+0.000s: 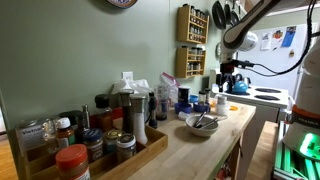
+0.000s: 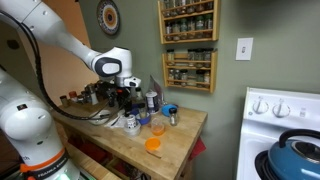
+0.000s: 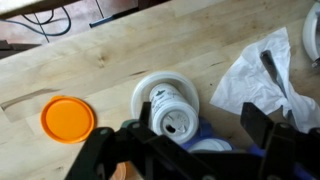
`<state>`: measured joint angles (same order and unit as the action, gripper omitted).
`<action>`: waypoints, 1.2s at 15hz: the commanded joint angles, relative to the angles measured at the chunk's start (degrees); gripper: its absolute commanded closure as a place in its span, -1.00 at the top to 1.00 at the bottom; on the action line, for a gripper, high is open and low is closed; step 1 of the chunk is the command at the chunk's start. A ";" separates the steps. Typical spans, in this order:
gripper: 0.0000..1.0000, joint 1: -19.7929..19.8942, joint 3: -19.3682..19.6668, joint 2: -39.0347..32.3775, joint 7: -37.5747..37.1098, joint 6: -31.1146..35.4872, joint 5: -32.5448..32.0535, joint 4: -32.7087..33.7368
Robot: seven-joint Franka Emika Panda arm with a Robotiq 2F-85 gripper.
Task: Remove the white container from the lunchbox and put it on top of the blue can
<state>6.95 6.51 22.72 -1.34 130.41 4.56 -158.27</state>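
In the wrist view the white container (image 3: pixel 172 112), a round shaker with holes in its top, stands upright in a white round holder (image 3: pixel 143 95) on the wooden counter. A blue can (image 3: pixel 203 133) with a pale top sits right beside it, partly hidden under my gripper. My gripper (image 3: pixel 195 130) is open, and its two dark fingers straddle the container and the can from above. The container is nearer the left finger. In an exterior view the gripper (image 2: pixel 130 95) hangs low over the cluttered counter.
An orange lid (image 3: pixel 68 118) lies on the counter and also shows in an exterior view (image 2: pixel 153 144). A crumpled white napkin (image 3: pixel 262 75) lies close by. A white bowl (image 1: pixel 200 124), a tray of spice jars (image 1: pixel 90 145) and a stove with a blue kettle (image 2: pixel 297 152) stand around.
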 commanded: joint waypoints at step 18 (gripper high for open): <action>-0.17 1.36 -4.63 -11.88 -5.50 14.50 -20.48 0.29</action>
<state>7.88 2.36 11.32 -4.44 144.72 -13.56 -158.02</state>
